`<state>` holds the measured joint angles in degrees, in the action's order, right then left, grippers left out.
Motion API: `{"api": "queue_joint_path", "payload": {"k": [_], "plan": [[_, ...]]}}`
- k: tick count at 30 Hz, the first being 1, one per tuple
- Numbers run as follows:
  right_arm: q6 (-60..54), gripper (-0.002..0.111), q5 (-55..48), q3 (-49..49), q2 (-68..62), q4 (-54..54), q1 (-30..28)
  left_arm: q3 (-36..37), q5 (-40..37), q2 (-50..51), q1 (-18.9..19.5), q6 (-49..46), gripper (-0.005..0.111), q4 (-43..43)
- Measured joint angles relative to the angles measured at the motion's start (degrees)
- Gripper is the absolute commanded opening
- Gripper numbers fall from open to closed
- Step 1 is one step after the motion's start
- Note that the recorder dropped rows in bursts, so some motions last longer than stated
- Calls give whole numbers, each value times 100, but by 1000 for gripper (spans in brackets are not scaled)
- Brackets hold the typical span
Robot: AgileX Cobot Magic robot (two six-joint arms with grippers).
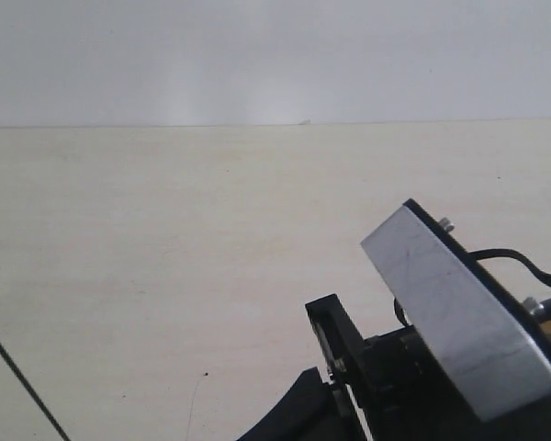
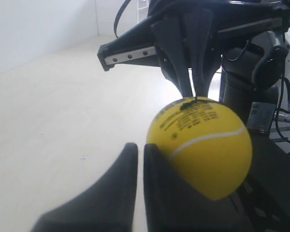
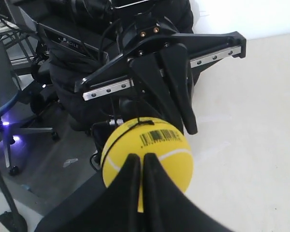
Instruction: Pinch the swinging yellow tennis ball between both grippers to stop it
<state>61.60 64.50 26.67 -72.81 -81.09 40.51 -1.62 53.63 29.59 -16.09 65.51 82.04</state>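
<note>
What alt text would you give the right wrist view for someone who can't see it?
A yellow tennis ball with a barcode print hangs between two black claws, the right claw shut in the foreground and the left claw shut beyond it. A pale surface and an office chair show behind.

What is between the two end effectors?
The ball sits between the left end effector and the right end effector; both wrist views show it.
</note>
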Motion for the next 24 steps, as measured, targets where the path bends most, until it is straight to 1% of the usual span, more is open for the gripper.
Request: {"api": "queue_joint_path", "payload": {"k": [3, 7, 9, 16, 20, 24], "plan": [[0, 0, -135, 0, 0, -77, 0, 0, -381, 0, 0, 194, 5, -53], [20, 0, -371, 0, 0, -105, 0, 0, -1499, 0, 0, 745, 5, -129], [33, 0, -412, 0, 0, -107, 0, 0, -1671, 0, 0, 836, 5, -155], [56, 0, -573, 0, 0, -154, 0, 0, -1500, -367, 0, 939, 5, -132], [56, 0, -644, 0, 0, -175, 0, 0, -1236, -905, 0, 1216, 5, -33], [67, 0, -652, 0, 0, -175, 0, 0, -1226, -1642, 0, 1508, 5, -33]]}}
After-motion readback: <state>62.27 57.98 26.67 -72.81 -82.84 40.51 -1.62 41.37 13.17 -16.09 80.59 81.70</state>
